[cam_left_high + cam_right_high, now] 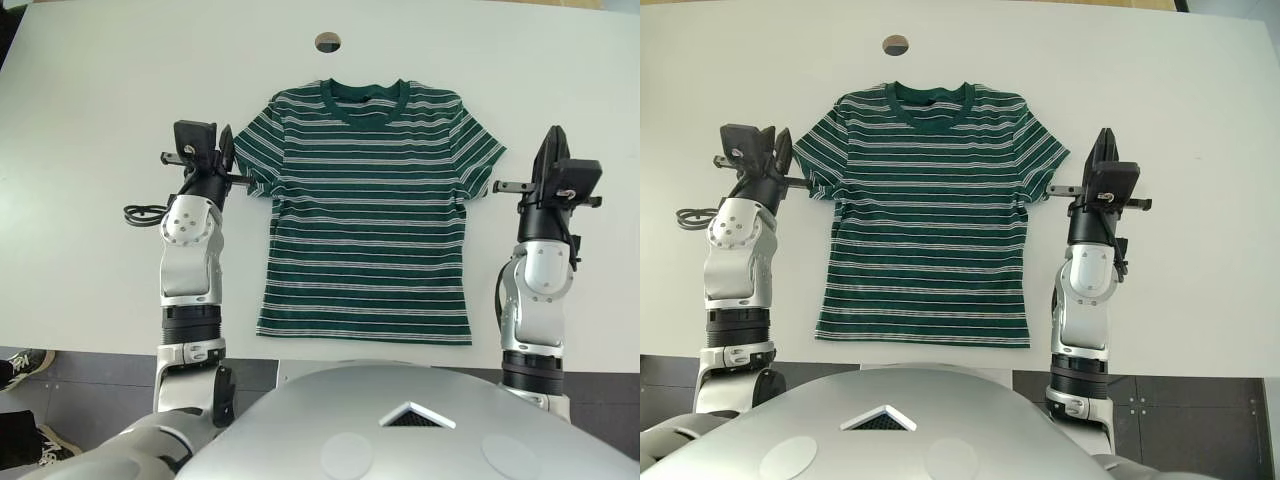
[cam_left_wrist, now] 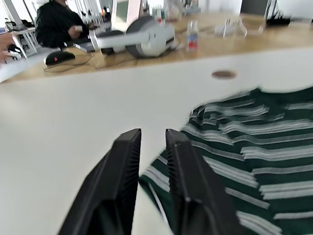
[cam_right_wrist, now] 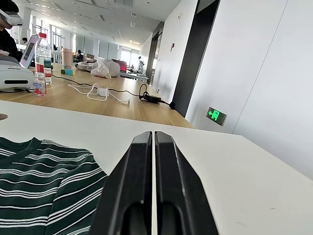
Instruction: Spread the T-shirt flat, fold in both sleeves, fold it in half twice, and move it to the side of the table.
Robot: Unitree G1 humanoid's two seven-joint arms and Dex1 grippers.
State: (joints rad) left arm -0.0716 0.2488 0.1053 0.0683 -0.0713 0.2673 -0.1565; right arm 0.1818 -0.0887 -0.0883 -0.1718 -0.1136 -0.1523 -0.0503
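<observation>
Left eye view: T-shirt (image 1: 368, 215) flat on surface (image 1: 100, 100), hem near front edge, ready for sleeve folds; left gripper (image 2: 152, 134) narrowly parted at left sleeve (image 1: 256, 172), right gripper (image 3: 154, 136) pressed together beside right sleeve (image 1: 480, 158).

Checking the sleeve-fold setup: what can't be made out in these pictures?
Whether the left gripper touches the green white-striped T-shirt sleeve: eye views, left arm hides contact; left wrist view, blurred.
Small round brown spot on white table: too small, hole or object unclear.
Black cable: far end behind that arm.
</observation>
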